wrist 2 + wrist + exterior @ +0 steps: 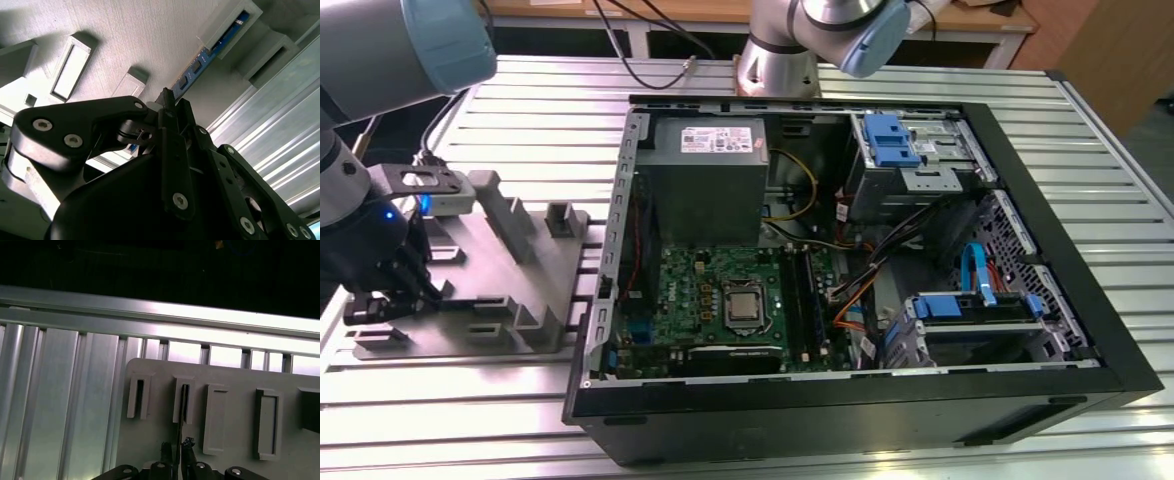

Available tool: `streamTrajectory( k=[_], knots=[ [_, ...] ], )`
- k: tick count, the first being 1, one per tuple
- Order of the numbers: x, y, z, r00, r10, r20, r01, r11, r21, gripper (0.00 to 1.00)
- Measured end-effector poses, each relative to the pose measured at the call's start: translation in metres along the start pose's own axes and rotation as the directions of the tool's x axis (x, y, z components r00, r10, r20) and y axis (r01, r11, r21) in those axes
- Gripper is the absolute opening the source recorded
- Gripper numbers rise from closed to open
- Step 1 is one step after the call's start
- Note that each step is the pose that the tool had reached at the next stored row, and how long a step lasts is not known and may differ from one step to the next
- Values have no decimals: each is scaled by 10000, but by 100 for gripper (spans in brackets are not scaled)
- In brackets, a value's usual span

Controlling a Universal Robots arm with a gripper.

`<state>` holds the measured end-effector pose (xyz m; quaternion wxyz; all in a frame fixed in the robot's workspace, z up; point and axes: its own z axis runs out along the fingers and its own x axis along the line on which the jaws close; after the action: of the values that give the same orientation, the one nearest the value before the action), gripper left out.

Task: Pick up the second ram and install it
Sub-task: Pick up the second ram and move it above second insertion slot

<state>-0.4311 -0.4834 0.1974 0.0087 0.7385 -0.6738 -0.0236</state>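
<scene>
The second ram (210, 52) is a thin stick with a blue-green board, standing on edge in a slot of the grey holder tray (125, 30). In the first wrist view the second ram (183, 402) shows edge-on as a dark line in one of the tray's (235, 375) raised slots. My gripper (177, 446) has a finger on each side of the stick's near end and looks shut on it. In the second wrist view the gripper (167, 100) meets the stick at its lower end. In the exterior view the gripper (380, 300) hangs low over the tray (494, 260).
The open computer case (854, 230) lies at the exterior view's right of the tray. It holds the green motherboard (720, 290), the grey power-supply box (707, 140), cables and blue-tabbed drive bays (894, 140). Everything rests on a ribbed aluminium table (480, 400).
</scene>
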Motion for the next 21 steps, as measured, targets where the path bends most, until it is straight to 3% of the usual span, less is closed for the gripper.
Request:
streamTrajectory(
  k=[12, 13, 15, 21],
  knots=[
    [0, 0, -8, 10000, 36, 3, -36, 10000, 2, 22],
    [0, 1, -9, 10000, 35, 14, -35, 10000, 1, 22],
    [1, 0, -10, 9999, 29, 107, -29, 10000, 8, 22],
    [0, 0, -8, 9999, 31, 114, -31, 10000, 11, 22]
  ],
)
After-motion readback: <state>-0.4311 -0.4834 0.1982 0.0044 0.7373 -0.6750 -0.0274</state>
